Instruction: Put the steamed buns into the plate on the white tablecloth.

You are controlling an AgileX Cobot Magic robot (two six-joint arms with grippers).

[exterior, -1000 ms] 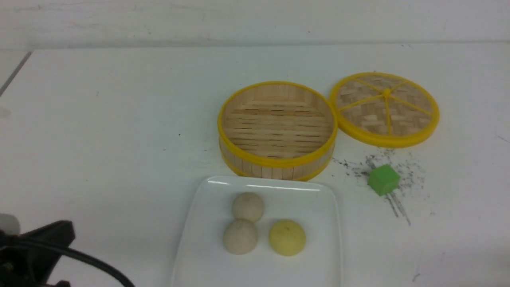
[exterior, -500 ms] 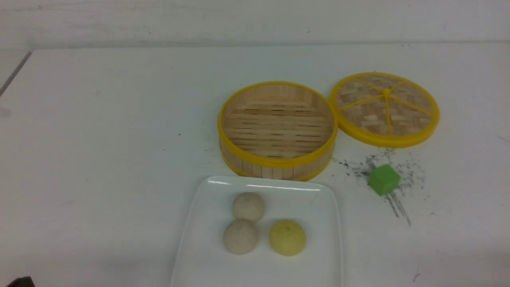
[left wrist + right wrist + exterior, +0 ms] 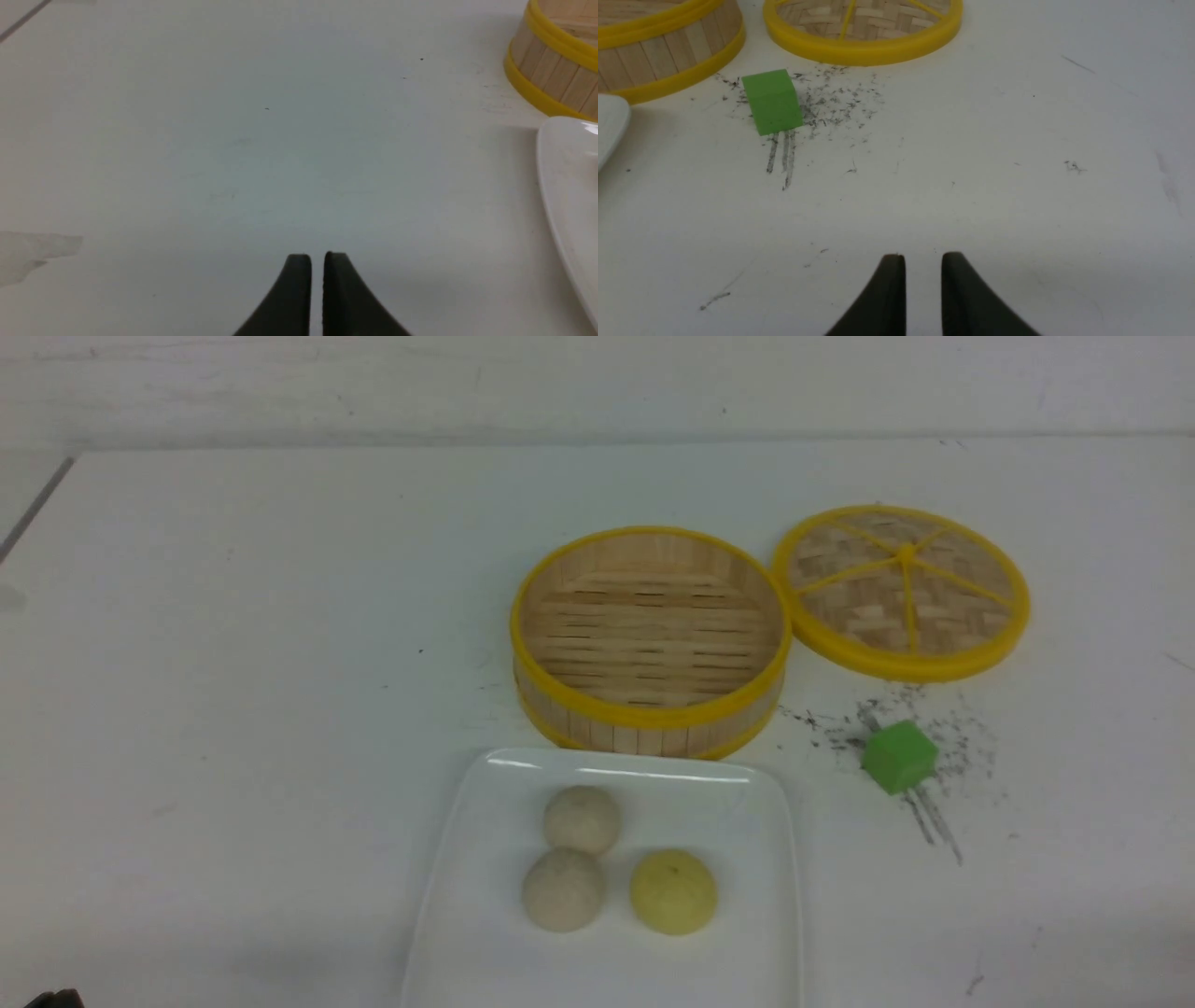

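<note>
Three steamed buns lie on the white plate [image 3: 738, 803] at the near centre of the white tablecloth [image 3: 233, 663]: two off-white ones [image 3: 582, 819] [image 3: 563, 889] touching each other, and a pale yellow one [image 3: 673, 891] beside them. My left gripper [image 3: 317, 255] is shut and empty above bare cloth, left of the plate's edge [image 3: 565, 177]. My right gripper [image 3: 923, 255] has its jaws nearly together with a narrow gap. It is empty, over bare cloth right of the plate. Neither gripper touches anything.
An empty bamboo steamer basket [image 3: 650, 635] stands just behind the plate. Its woven lid [image 3: 902, 588] lies to the right of it. A green cube [image 3: 898, 757] sits on dark scuff marks in front of the lid, and also shows in the right wrist view [image 3: 773, 101].
My left arm has pulled back out of the front view's lower left corner; only a dark sliver shows there now. The buns, plate, basket, lid and cube have not moved.
</note>
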